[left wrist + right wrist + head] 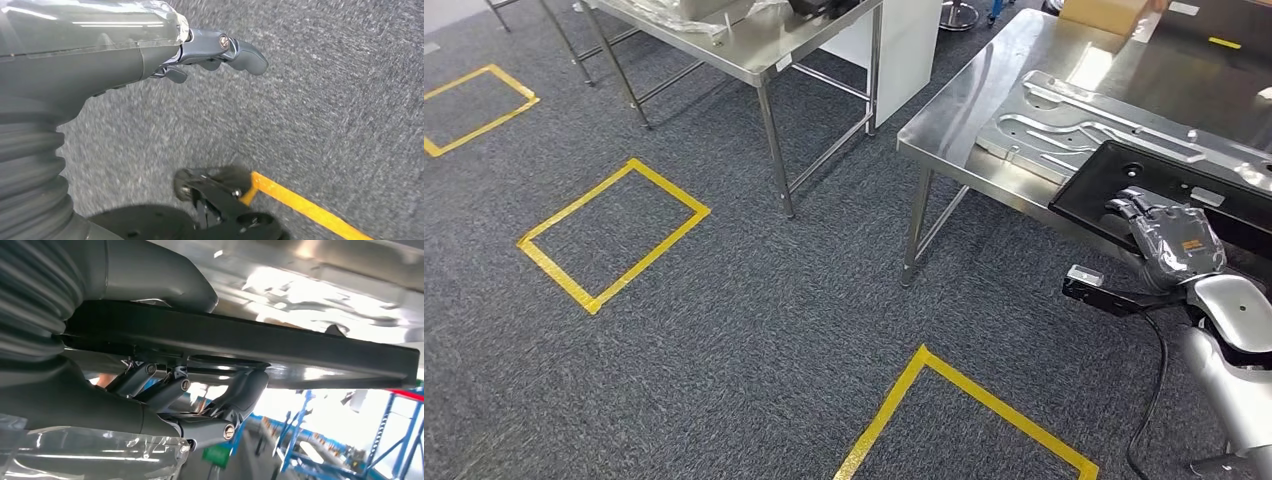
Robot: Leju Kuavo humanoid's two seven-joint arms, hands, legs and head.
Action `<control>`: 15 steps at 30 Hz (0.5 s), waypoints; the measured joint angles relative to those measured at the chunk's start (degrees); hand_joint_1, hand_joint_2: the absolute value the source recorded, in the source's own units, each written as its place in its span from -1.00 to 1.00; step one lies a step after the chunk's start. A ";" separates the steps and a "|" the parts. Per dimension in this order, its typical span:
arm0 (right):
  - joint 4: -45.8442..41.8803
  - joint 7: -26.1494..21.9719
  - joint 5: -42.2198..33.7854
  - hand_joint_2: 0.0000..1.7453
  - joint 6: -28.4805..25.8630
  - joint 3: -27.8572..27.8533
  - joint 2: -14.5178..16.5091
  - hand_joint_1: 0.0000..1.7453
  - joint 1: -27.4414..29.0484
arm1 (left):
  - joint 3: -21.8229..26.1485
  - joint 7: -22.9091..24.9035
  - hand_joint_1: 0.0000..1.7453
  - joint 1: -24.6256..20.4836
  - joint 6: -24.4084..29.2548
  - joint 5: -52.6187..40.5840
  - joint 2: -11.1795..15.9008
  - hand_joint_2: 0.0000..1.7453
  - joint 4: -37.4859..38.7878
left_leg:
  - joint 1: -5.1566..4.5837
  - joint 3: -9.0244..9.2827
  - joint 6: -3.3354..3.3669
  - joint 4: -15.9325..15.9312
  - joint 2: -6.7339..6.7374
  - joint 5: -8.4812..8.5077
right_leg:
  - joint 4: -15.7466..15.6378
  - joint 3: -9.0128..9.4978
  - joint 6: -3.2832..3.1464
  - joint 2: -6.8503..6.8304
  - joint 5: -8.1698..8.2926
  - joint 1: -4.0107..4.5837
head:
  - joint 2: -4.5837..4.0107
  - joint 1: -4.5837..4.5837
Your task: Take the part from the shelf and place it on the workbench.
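Observation:
The part is a flat black panel (1149, 178) lying partly over the near edge of the steel workbench (984, 95) at the right of the head view. My right hand (1169, 240) grips its near edge. In the right wrist view the panel (300, 345) is clamped between the thick thumb (165, 285) on one face and the dark fingers (240, 390) on the other. My left hand (150, 55) hangs over the grey carpet with its fingers (240, 52) loosely out, holding nothing.
A silver stamped metal sheet (1064, 125) lies on the workbench just beyond the panel, and a cardboard box (1104, 12) stands at the far end. A second steel table (764, 55) stands behind. Yellow tape squares (614, 235) mark the carpet. Blue racks (350, 440) stand beyond.

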 joint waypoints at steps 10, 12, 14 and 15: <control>-1.32 -1.63 -1.82 1.00 0.05 -0.78 0.61 1.00 2.07 | 0.00 0.09 -1.00 0.02 -0.12 0.17 0.05 1.00 0.00 | -0.40 7.97 1.22 -15.20 0.33 6.90 | 0.09 0.54 0.74 -1.72 -0.67 0.49 | 0.00 0.01; -1.33 -1.93 -2.29 1.00 0.06 -1.03 0.57 1.00 2.07 | 0.01 0.07 -1.00 0.07 -0.08 0.27 0.06 1.00 0.00 | -0.54 7.93 1.46 -15.19 0.25 6.87 | -0.21 0.65 0.99 -1.76 -0.56 0.37 | 0.00 0.01; -1.34 -2.26 -3.22 1.00 0.12 -1.54 0.39 1.00 2.05 | 0.01 0.04 -1.00 0.09 -0.14 0.32 0.07 1.00 0.00 | -0.57 7.92 1.68 -15.19 0.23 6.80 | -0.46 0.79 1.18 -1.78 -0.50 0.35 | 0.00 0.01; -1.34 -2.51 -3.60 1.00 0.17 -1.76 0.30 1.00 1.98 | 0.01 0.09 -1.00 0.09 -0.21 0.41 0.07 1.00 0.00 | -0.57 7.92 1.78 -15.19 0.23 6.77 | -0.55 0.85 1.28 -1.78 -0.46 0.35 | 0.00 0.01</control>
